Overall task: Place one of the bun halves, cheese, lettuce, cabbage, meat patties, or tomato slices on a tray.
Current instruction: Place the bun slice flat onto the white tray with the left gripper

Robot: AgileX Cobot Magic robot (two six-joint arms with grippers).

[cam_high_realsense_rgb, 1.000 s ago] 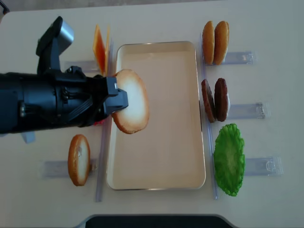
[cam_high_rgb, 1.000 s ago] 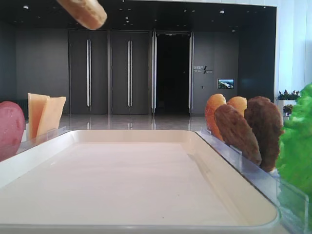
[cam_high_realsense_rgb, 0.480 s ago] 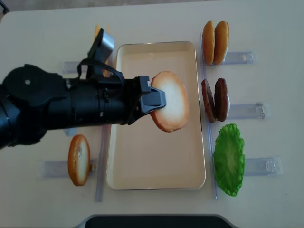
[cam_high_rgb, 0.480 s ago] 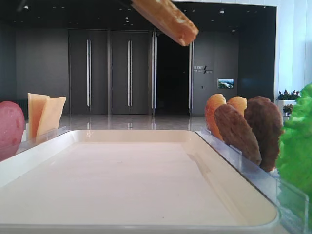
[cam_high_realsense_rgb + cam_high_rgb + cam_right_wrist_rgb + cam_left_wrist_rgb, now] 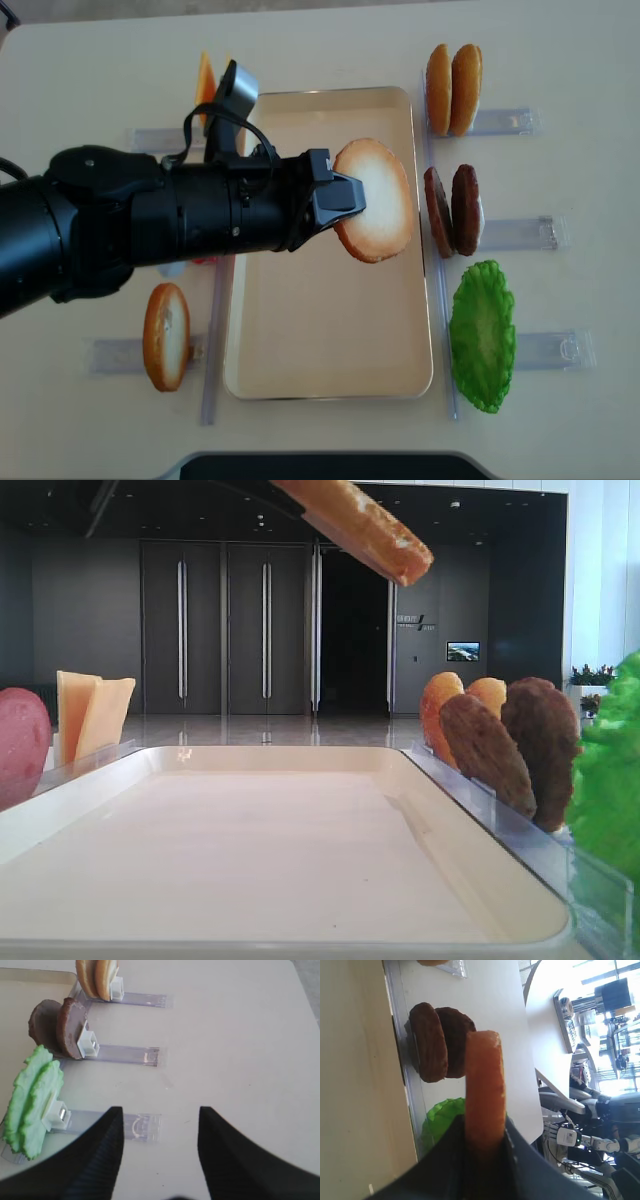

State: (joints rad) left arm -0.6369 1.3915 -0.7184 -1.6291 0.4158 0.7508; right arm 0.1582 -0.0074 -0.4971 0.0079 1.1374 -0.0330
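Carried rightward since a second ago, the round golden-rimmed, pale-faced bun half [image 5: 373, 200] hangs above the cream rectangular tray [image 5: 300, 350], edge-clamped in the left gripper [image 5: 340, 200]; it looks light and stiff.

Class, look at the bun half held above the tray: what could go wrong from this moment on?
1. The left claw pinches only the edge of the bun half, high above the tray; released from there, it might bounce or land crooked.
2. The bun hangs near the tray's right rim, close to the meat patties; further travel that way could knock them over.
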